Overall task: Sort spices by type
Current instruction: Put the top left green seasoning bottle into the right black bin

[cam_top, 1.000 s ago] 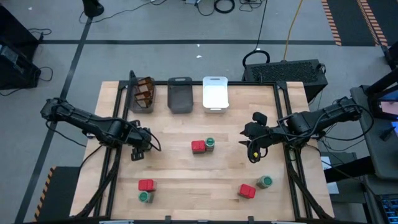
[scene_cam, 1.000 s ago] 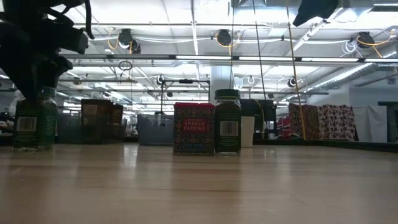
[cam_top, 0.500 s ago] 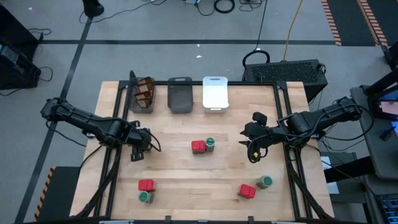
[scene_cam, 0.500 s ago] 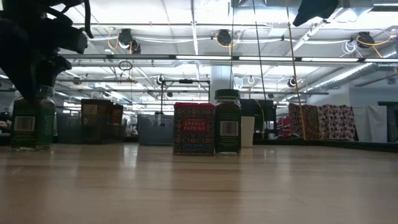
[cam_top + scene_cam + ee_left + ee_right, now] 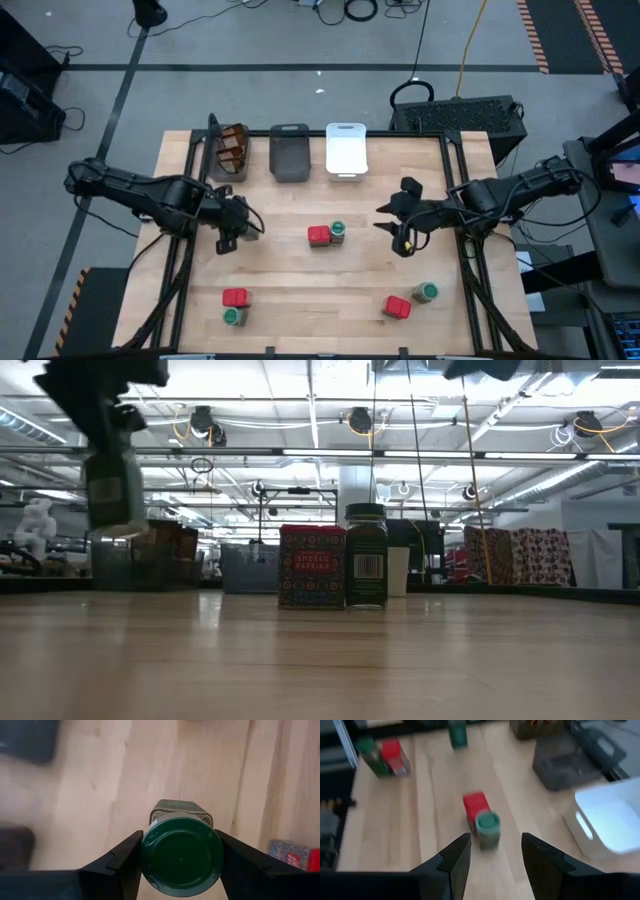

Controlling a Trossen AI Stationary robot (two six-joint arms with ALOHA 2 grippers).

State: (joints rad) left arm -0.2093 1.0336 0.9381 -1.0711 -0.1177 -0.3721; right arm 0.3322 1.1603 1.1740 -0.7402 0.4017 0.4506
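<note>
My left gripper (image 5: 181,870) is shut on a green-lidded spice jar (image 5: 113,488), held up over the table's left middle (image 5: 228,240). My right gripper (image 5: 495,857) is open over the right middle (image 5: 393,230), pointing toward a red tin (image 5: 476,802) and a green-lidded jar (image 5: 487,825). That pair stands side by side on its bases at the table's centre (image 5: 318,235). More tin-and-jar pairs stand near the front left (image 5: 234,297) and front right (image 5: 397,307). Brown packets (image 5: 233,148) lie in the left dark bin. My left gripper pinches the jar just under its green lid (image 5: 181,855), one finger (image 5: 120,865) on each side. The fingers come from above, pointing down. The jar hangs upright below them, its base (image 5: 113,525) lifted clear of the table.
Three bins sit in a row at the far edge: a dark grey one (image 5: 222,170) with packets, a second dark grey one (image 5: 290,155), and a white one (image 5: 346,150). Bare wood (image 5: 300,280) lies between the jar pairs.
My left gripper has risen and shifted a little toward the table's right, lifting the green-lidded jar off the wood; the jar now hangs clear where it stood before. My right gripper has moved slightly toward the table's left, toward the centre pair.
</note>
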